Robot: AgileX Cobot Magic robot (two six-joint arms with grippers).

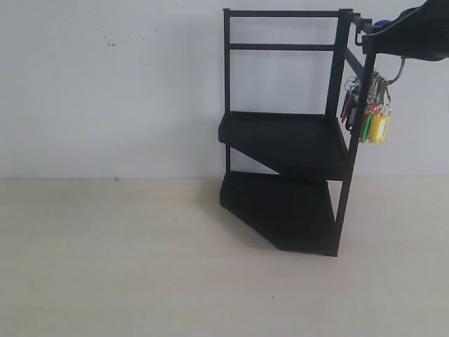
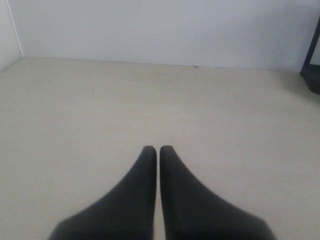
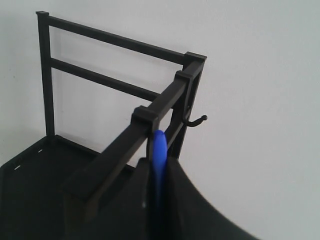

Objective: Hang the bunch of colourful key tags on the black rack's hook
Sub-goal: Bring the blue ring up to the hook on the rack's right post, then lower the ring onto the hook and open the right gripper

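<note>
The black rack [image 1: 284, 140] stands at the right of the table against the wall. My right gripper [image 1: 394, 29] is up at the rack's top front corner, shut on the blue loop [image 3: 159, 146] of the colourful key tag bunch [image 1: 376, 118]. The yellow, green and red tags dangle on their rings beside the front corner post. The loop's tip rests right against the post's top cap [image 3: 144, 118]. A small black hook [image 1: 359, 33] juts from that corner; whether the loop is over it I cannot tell. My left gripper [image 2: 158, 149] is shut on nothing, low over bare table.
A J-hook [image 3: 195, 121] hangs under the top side rail, further along toward the wall. The rack's two solid shelves [image 1: 280, 210] fill its lower part. White wall [image 1: 105, 84] runs behind the beige table [image 1: 126, 260]. The rack's edge [image 2: 312, 70] shows beside the left gripper.
</note>
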